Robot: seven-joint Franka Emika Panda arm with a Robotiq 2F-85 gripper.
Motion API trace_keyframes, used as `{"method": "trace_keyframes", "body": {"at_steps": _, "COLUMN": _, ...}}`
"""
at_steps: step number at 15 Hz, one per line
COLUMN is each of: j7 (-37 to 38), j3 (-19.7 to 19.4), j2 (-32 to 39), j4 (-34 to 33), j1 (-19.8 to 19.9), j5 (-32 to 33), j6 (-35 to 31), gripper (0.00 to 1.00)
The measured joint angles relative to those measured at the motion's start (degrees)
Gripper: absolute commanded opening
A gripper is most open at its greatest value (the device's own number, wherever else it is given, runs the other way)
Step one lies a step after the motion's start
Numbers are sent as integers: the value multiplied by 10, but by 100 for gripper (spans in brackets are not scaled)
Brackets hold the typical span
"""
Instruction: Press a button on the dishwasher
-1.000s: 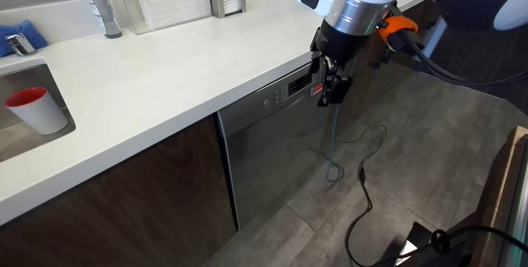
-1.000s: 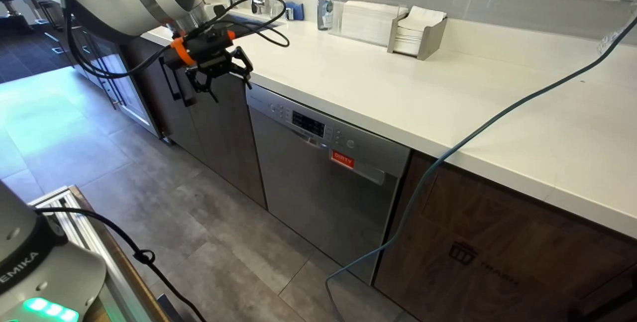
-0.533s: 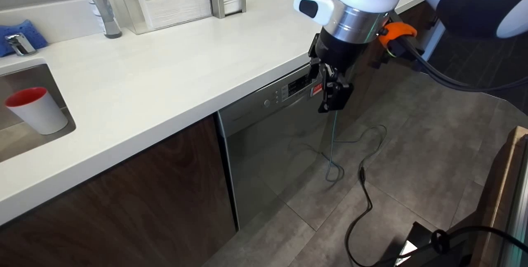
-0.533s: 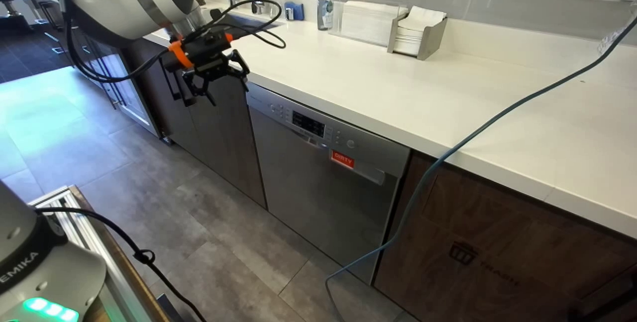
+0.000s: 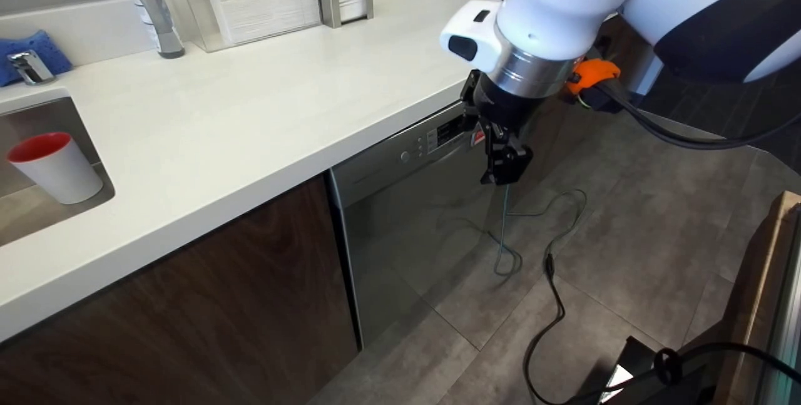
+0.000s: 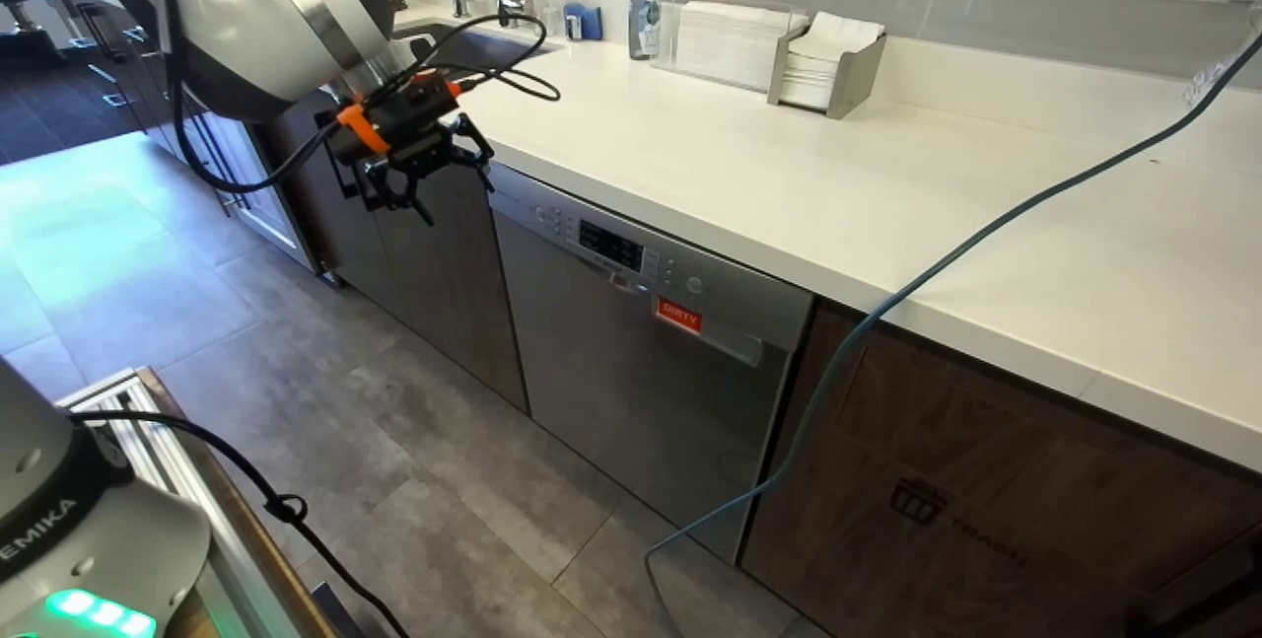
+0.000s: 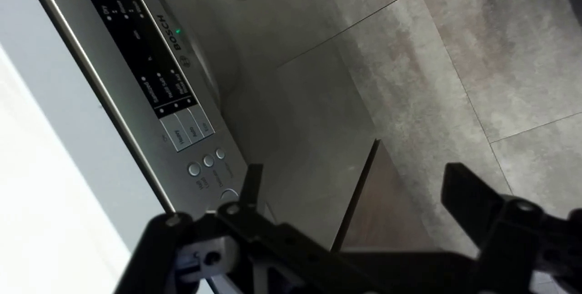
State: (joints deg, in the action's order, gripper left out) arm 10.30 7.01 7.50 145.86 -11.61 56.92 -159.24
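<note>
"Steel is shown near the middle of an exterior view. Is that the dishwasher (image 6: 641, 372)?"

"It is. It is set beneath the white worktop (image 6: 710, 150), between dark wooden cupboards (image 6: 444, 283). A red label (image 6: 678, 316) marked DIRTY is seen just below the black display (image 6: 610, 246)."

"And where is the claw (image 6: 459, 204) held?"

"At the upper left of that view, near the dishwasher. Its fingers (image 7: 251, 187) are spread well apart, as is shown at the bottom of the wrist view; round buttons (image 7: 208, 161) are seen just above and left of one of them, but whether anything is touched cannot be told."

"What is carried by the worktop?"

"A bottle (image 6: 645, 7) and white napkins (image 6: 735, 44) are set towards the top of the frame in both exterior views. In an exterior view, a red-lined white cup (image 5: 56, 170) is seen in the sink (image 5: 62, 118), at the left edge."
</note>
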Motion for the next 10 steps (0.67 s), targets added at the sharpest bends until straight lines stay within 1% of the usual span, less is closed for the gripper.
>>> {"method": "trace_keyframes", "body": {"at_steps": 1, "j7": 11, "j3": -4, "j2": 5, "j4": -3, "j1": 0, "j5": 12, "j6": 0, "gripper": 75}}
{"method": "trace_keyframes", "body": {"at_steps": 2, "j7": 18, "j3": -8, "j2": 10, "j4": -8, "j1": 1, "j5": 20, "j6": 0, "gripper": 74}}
{"method": "trace_keyframes", "body": {"at_steps": 5, "j7": 31, "j3": -18, "j2": 32, "j4": -28, "j1": 1, "j5": 42, "j6": 0, "gripper": 52}}
{"method": "trace_keyframes", "body": {"at_steps": 10, "j7": 57, "j3": -20, "j2": 88, "j4": -79, "j1": -1, "j5": 65, "j6": 0, "gripper": 16}}
